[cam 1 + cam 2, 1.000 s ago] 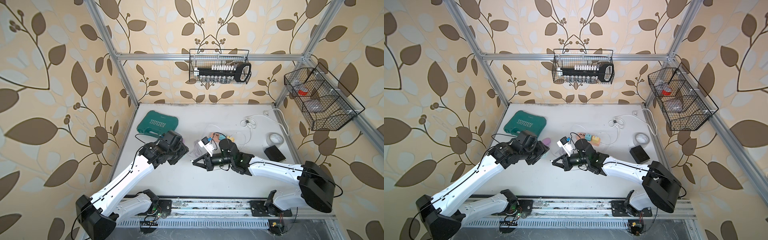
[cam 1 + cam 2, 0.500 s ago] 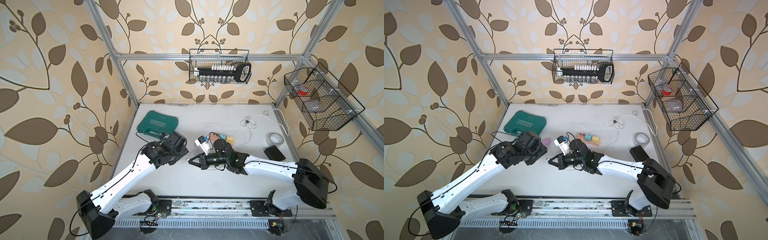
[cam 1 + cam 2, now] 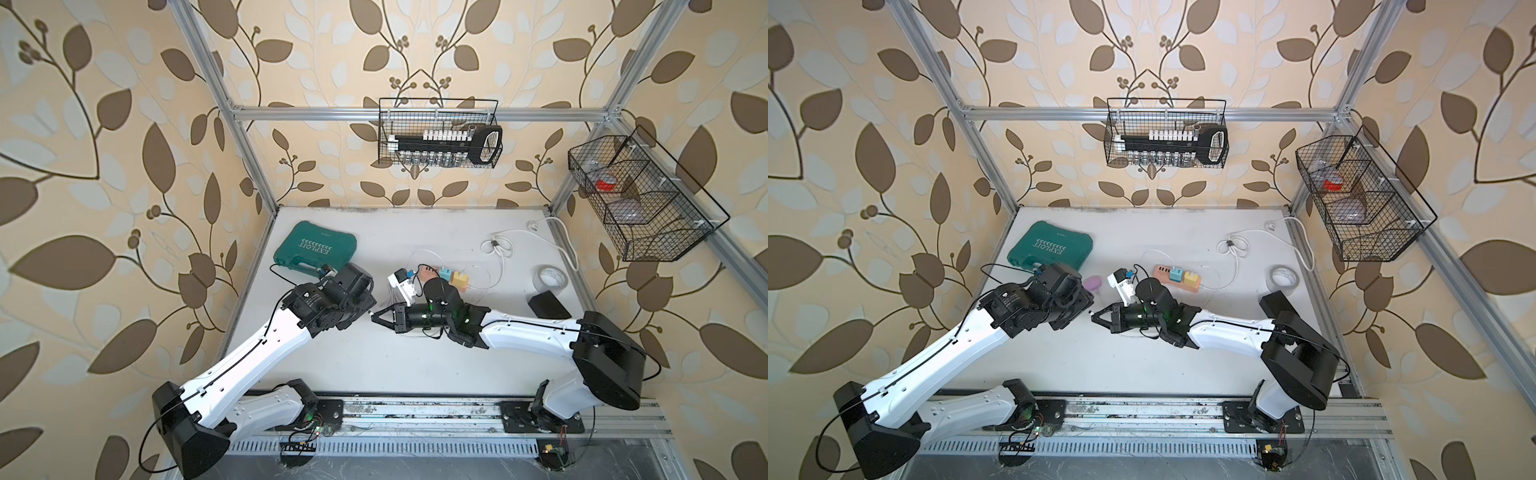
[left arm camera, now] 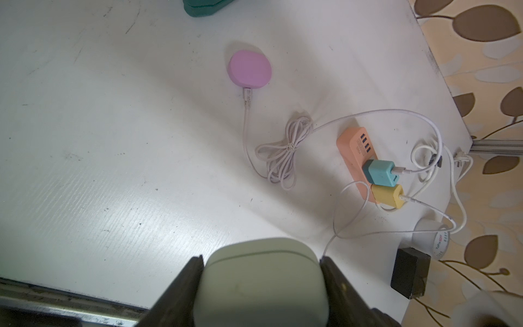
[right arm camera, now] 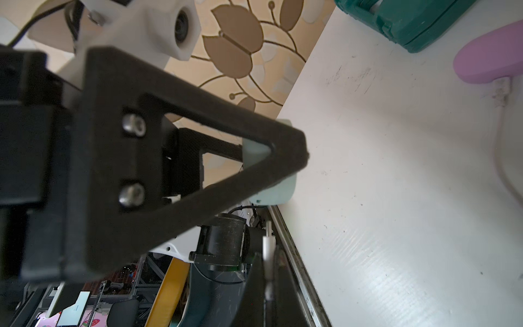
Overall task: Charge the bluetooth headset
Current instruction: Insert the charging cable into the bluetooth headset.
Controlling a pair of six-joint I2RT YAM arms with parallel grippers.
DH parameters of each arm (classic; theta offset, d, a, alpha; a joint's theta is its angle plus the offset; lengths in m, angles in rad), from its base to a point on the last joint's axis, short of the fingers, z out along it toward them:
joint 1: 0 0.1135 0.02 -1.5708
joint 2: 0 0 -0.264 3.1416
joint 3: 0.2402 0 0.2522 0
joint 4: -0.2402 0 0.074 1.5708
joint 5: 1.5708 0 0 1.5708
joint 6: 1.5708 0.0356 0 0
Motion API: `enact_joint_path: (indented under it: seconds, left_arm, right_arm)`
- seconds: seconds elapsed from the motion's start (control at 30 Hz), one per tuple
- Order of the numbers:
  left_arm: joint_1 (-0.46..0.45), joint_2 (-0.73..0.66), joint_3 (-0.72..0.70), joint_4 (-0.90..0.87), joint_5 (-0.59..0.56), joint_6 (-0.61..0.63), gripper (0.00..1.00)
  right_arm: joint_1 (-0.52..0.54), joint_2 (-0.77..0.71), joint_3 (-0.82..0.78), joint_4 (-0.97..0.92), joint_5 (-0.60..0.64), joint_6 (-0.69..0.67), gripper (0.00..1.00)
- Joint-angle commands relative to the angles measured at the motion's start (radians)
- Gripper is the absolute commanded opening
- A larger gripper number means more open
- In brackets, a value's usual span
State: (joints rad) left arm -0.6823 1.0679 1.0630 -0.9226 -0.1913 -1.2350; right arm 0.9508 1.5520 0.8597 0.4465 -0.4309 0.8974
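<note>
Headset case (image 4: 263, 280) — bottom cut off, gripped by left end effector (image 4: 261, 262)

Green tool case (image 3: 316, 248) rear left; tape roll (image 3: 555, 271) beside black box (image 3: 548, 305), right edge.

Leaf-patterned walls (image 3: 104, 187) around white tabletop (image 3: 395, 365)

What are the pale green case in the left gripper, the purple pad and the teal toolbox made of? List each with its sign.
The pale green case: probably smooth satin plastic; soft sheen, thin lid seam. The purple pad: matte, perhaps silicone or soft-touch plastic; no glare. The teal toolbox: likely moulded hard plastic; rigid edges, slight gloss.
</note>
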Motion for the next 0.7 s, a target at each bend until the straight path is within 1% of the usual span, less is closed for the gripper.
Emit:
enact_joint_path:
  seconds: [0.0,0.67]
  left_arm:
    - [-0.01,-0.023,0.014,-0.009,-0.025,-0.009,0.46]
    - [-0.011,-0.034,0.009,0.004,-0.011,-0.01,0.45]
  right_arm:
    - [0.01,0.017,0.035,0.056,0.02,0.024,0.07]
    - [0.012,0.063,0.039,0.119,0.015,0.065,0.07]
